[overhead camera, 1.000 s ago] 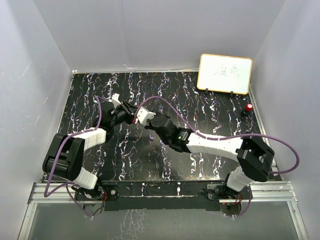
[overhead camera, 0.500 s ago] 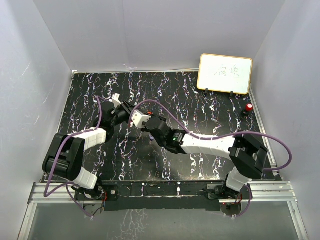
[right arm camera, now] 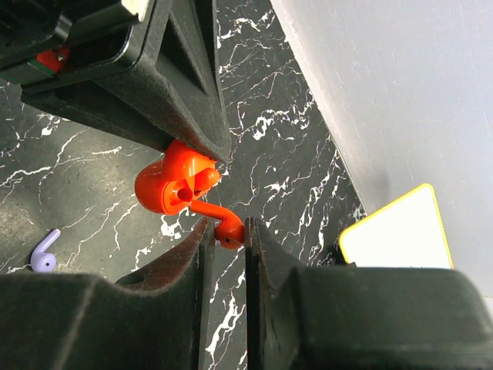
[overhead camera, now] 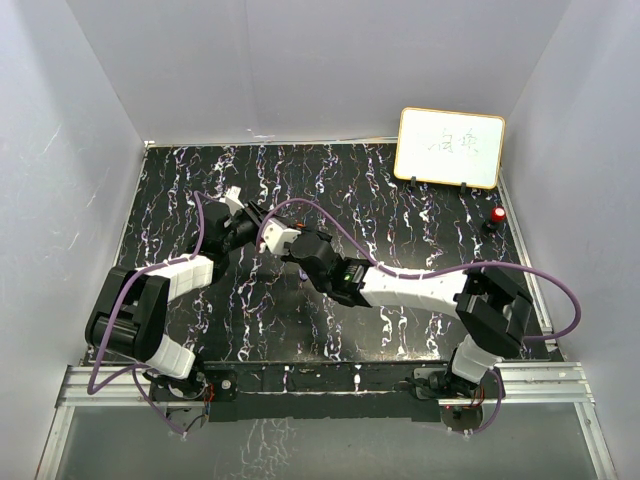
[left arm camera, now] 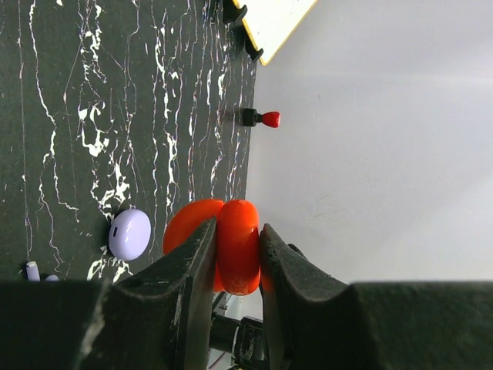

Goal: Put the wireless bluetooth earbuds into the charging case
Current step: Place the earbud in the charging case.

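Observation:
My left gripper (left arm camera: 237,228) is shut on the rim of an open red round charging case (left arm camera: 236,254) and holds it above the table; the gripper also shows in the top view (overhead camera: 250,217). My right gripper (right arm camera: 228,223) is shut on the head of the red earbud (right arm camera: 208,210), whose stem tip reaches into the open red case (right arm camera: 163,189). In the top view the right gripper (overhead camera: 268,232) meets the left one. A purple earbud (right arm camera: 44,254) lies on the table. A closed purple case (left arm camera: 129,233) lies below, with the purple earbud (left arm camera: 32,270) near it.
A yellow-framed whiteboard (overhead camera: 450,147) stands at the back right. A small red-topped black piece (overhead camera: 497,216) sits by the right wall. White walls close in the black marbled table (overhead camera: 400,210) on three sides.
My right arm has moved left, towards the left gripper and the red case in it. The left arm has stayed in place.

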{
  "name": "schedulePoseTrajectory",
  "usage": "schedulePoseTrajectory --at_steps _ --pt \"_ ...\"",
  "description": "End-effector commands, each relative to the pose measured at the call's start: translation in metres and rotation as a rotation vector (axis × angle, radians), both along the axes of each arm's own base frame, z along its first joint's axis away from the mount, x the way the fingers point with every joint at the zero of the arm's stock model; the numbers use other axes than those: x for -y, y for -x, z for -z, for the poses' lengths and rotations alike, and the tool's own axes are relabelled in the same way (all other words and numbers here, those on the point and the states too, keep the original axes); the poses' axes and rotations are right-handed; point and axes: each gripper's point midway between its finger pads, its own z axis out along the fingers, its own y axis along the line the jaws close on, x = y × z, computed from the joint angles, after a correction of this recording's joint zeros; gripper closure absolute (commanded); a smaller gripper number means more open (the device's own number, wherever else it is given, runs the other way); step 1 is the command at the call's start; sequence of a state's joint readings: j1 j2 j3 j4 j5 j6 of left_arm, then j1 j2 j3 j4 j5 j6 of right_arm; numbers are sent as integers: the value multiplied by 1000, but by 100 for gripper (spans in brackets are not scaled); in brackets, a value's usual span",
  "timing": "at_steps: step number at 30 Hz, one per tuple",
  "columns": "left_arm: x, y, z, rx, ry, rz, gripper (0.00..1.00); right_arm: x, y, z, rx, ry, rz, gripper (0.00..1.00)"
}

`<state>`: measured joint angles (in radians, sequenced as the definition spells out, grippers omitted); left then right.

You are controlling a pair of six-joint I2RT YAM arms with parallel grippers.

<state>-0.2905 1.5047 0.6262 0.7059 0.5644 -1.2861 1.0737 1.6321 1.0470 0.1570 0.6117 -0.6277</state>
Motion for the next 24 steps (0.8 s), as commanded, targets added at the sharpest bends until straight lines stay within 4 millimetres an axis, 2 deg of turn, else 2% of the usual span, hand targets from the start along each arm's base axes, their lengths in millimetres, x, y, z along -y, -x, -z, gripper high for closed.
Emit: schedulePoseTrajectory --at_steps 1,24 --pt "5 -2 -20 41 20 17 100 -12 -8 -30 62 -83 18 95" --pt "6 2 -26 52 26 25 100 -14 -10 -22 60 -70 29 95"
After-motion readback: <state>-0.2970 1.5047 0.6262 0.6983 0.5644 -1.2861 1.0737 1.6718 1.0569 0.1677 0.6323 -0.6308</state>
